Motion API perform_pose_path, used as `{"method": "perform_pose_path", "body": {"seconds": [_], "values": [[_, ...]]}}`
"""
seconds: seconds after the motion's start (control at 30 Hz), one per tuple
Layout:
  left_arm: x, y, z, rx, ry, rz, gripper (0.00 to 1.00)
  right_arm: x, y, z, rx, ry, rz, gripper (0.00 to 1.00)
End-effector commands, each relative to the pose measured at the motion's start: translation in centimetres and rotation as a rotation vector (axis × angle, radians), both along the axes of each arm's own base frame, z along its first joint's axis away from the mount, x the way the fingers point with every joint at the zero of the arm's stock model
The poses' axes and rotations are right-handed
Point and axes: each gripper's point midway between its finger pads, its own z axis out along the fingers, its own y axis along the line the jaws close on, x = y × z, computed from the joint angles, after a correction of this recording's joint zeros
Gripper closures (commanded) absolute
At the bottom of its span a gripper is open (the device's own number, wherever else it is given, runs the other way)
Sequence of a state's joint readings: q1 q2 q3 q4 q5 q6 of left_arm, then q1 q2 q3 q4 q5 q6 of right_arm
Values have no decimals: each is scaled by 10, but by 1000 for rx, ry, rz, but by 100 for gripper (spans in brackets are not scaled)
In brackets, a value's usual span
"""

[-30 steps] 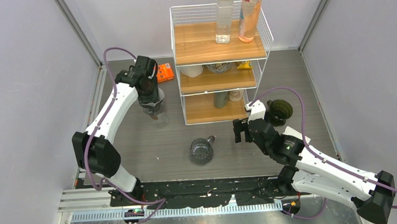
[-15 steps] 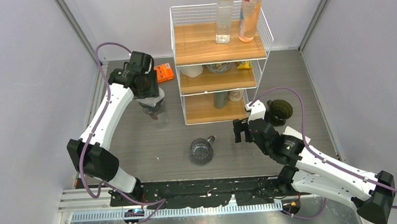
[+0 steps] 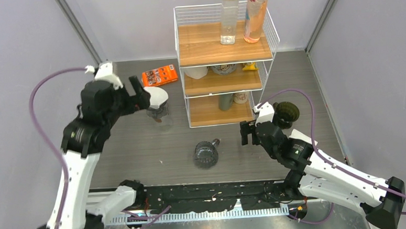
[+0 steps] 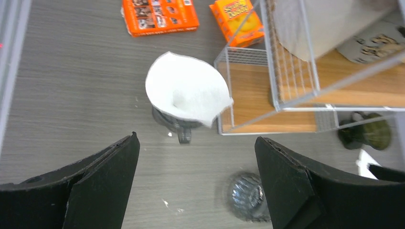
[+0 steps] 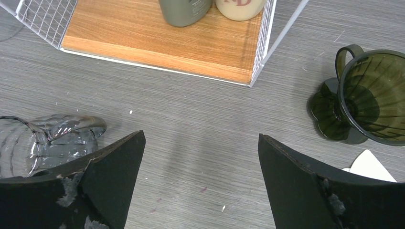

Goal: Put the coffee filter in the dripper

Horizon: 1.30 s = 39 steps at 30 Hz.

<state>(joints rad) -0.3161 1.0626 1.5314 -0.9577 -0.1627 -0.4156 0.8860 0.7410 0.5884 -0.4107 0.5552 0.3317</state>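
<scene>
A white paper coffee filter (image 3: 156, 96) (image 4: 187, 92) sits opened in a small dark-glass dripper (image 3: 158, 113) (image 4: 177, 125) on the table, just left of the shelf rack. Its rim stands above the dripper. My left gripper (image 3: 140, 94) (image 4: 196, 139) hangs above and to the left of it, open, with nothing between its fingers. My right gripper (image 3: 249, 132) (image 5: 201, 136) is open over bare table near the rack's right foot. A green glass dripper (image 3: 287, 112) (image 5: 370, 98) stands right of it, with no filter in it.
The white wire rack (image 3: 224, 66) with wooden shelves holds two bottles (image 3: 241, 14) on top and jars below. An orange box (image 3: 159, 75) lies behind the filter. A ribbed glass mug (image 3: 205, 154) (image 5: 40, 138) lies mid-table. A white paper piece (image 5: 370, 165) lies beside the green dripper.
My left gripper has opened, let go of the filter and drawn up and back to the left. The filter stays in the small dripper. The right arm has not moved.
</scene>
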Motion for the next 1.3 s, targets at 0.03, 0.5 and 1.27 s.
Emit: {"method": "perform_pose_path", "body": {"seconds": [0.03,0.5,1.27], "values": [[-35,-15,-1,-186,-143,-75,1,4,-8,18,52,-39,-65,5],[-80,-35,-118,-334,-32,-179,1,-9,-36,27,120,-14,-201,5],[-72,-12,-181,-269,-30,-48,0,27,-145,-16,217,169,-726,4]]}}
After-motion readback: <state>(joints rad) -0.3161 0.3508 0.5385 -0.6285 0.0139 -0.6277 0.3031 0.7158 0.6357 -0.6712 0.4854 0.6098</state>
